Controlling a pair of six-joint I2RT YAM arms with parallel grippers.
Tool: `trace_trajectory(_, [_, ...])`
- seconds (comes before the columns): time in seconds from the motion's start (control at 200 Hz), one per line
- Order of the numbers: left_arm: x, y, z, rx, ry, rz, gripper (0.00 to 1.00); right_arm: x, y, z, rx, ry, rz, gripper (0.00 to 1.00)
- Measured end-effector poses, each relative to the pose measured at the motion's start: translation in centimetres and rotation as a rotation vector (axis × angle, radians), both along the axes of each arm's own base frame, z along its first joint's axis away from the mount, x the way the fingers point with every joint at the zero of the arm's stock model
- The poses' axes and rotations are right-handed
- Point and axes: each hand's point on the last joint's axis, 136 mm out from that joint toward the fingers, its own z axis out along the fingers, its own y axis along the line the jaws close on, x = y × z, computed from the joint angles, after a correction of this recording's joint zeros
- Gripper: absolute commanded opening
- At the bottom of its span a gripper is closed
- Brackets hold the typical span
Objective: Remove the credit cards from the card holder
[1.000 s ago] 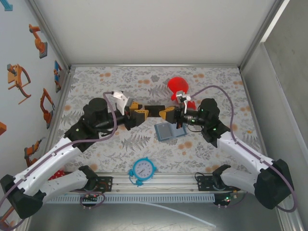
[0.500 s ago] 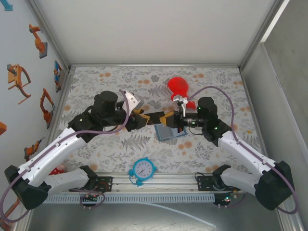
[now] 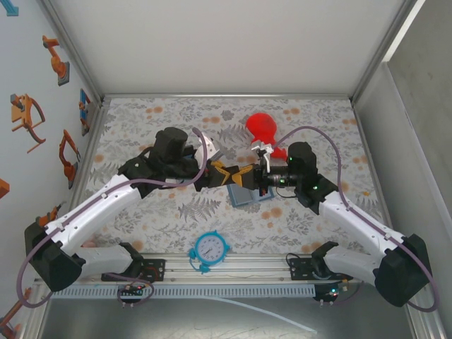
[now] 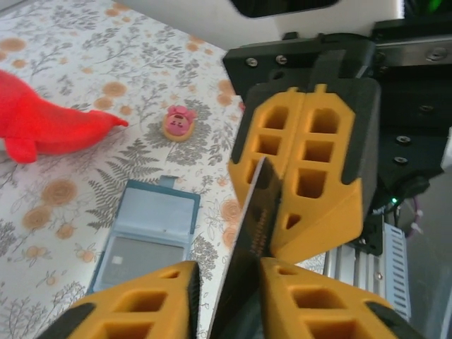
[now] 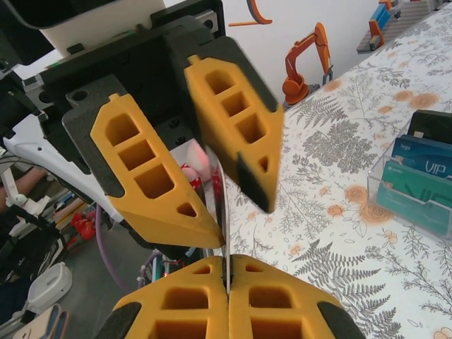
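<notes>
Step in hand, as I judge it, is passing a card (image 4: 258, 205) from hand to hand in the air high above the bench. Right hand (image 5: 227, 282) is clamping the card's edge, fingers together on it. Left hand (image 4: 227, 267) is straddling the other end, fingers narrow on either side; cannot tell whether they are gripping. Holder is standing on the bench (image 4: 63, 198), apart from both hands. Next move is calling for a firm left pinch before right lets go, else the card risks dropping onto the bench.
</notes>
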Motion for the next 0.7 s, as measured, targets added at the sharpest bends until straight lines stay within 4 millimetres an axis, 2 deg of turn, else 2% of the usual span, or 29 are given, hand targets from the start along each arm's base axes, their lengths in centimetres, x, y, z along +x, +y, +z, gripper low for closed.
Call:
trace_trajectory(0.045, [-0.3, -0.1, 0.2, -0.005, 0.005, -0.023, 0.00, 0.1, 0.0, 0.0, -0.001, -0.003, -0.005, 0.00])
trace_trajectory(0.19, [-0.6, 0.0, 0.2, -0.010, 0.022, -0.045, 0.00, 0.1, 0.0, -0.1, -0.008, -0.020, -0.004, 0.00])
trace_trajectory(0.27, [-0.5, 0.1, 0.2, -0.009, 0.022, -0.046, 0.00, 0.2, 0.0, -0.2, -0.018, -0.029, -0.011, 0.22])
trace_trajectory(0.351, [-0.2, 0.3, 0.2, -0.002, 0.003, -0.036, 0.00, 0.7, -0.1, -0.4, -0.044, -0.043, -0.049, 0.38])
trace_trajectory(0.516, [2.8, 2.5, -0.2, 0.059, -0.103, 0.083, 0.00, 1.8, -1.6, -0.6, -0.105, -0.085, -0.185, 0.56])
trace_trajectory(0.701, [7.4, 6.9, -1.9, 0.178, -0.225, 0.239, 0.00, 3.3, -4.0, -0.4, -0.169, -0.130, -0.372, 0.67])
